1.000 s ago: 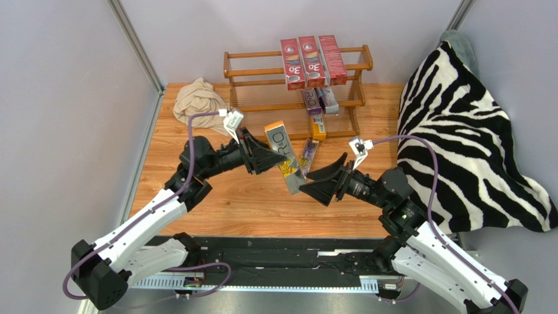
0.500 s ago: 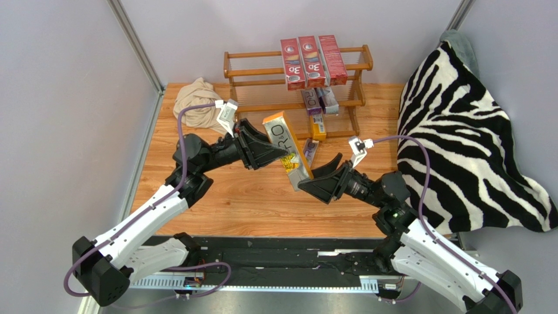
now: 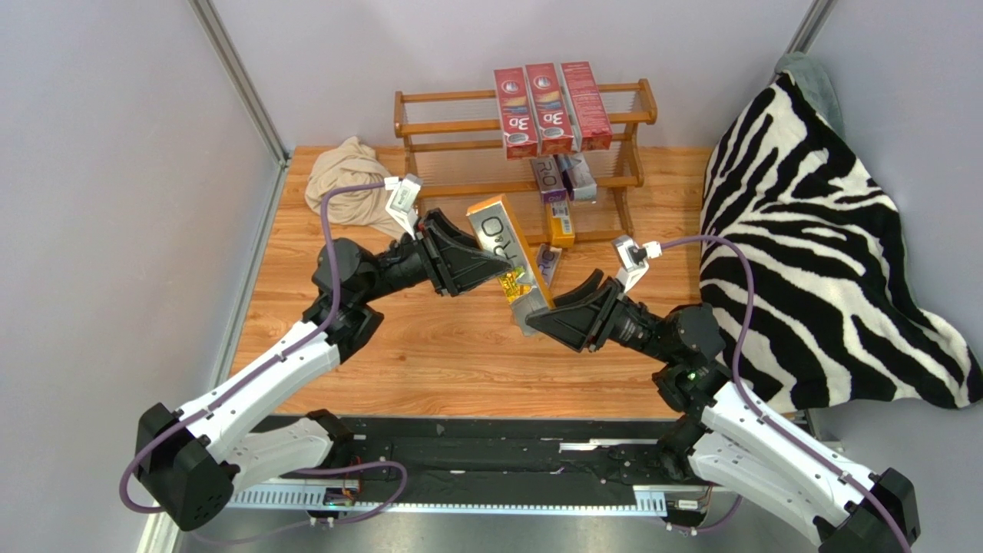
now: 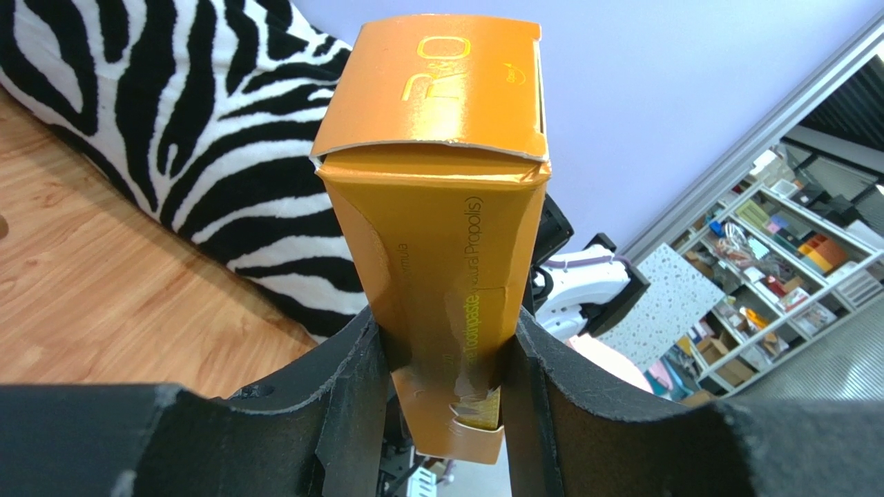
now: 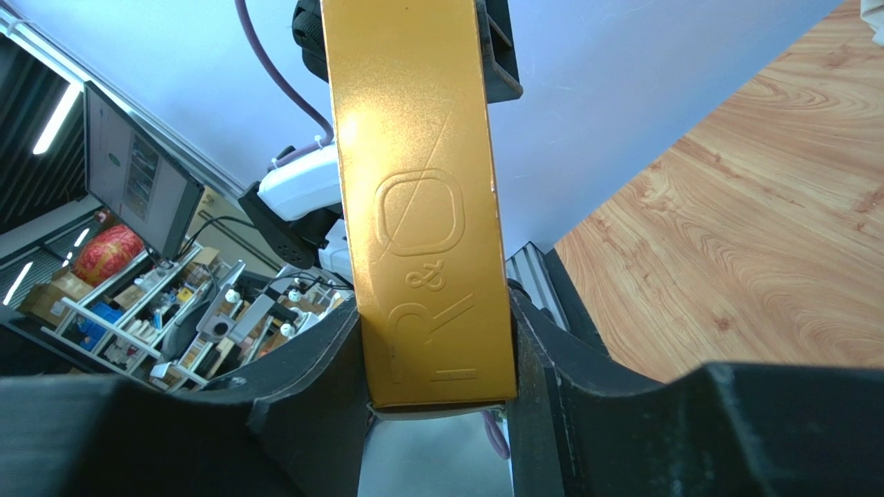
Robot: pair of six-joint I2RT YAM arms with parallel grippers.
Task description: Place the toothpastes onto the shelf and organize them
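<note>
A gold-orange toothpaste carton (image 3: 505,256) marked "R&O" hangs slanted above the table, held at both ends. My left gripper (image 3: 490,264) is shut on its upper half; in the left wrist view the carton (image 4: 444,197) is clamped between that gripper's (image 4: 446,385) fingers. My right gripper (image 3: 542,315) is closed against both sides of the carton's lower end (image 5: 420,207), which sits between its (image 5: 436,364) fingers. The shelf (image 3: 417,128) stands at the back, with three red toothpastes (image 3: 552,110) across its top tier and silver-purple ones (image 3: 564,179) on the middle tier.
A small orange carton (image 3: 561,225) stands at the shelf's lower front. A purple carton (image 3: 546,264) lies on the wooden table just behind the held one. A beige cloth (image 3: 352,179) is at the back left. A zebra-striped blanket (image 3: 808,230) covers the right side.
My right gripper has moved slightly up to the carton's lower end and its jaws have come in onto it. The left gripper has shifted slightly up and right with the carton.
</note>
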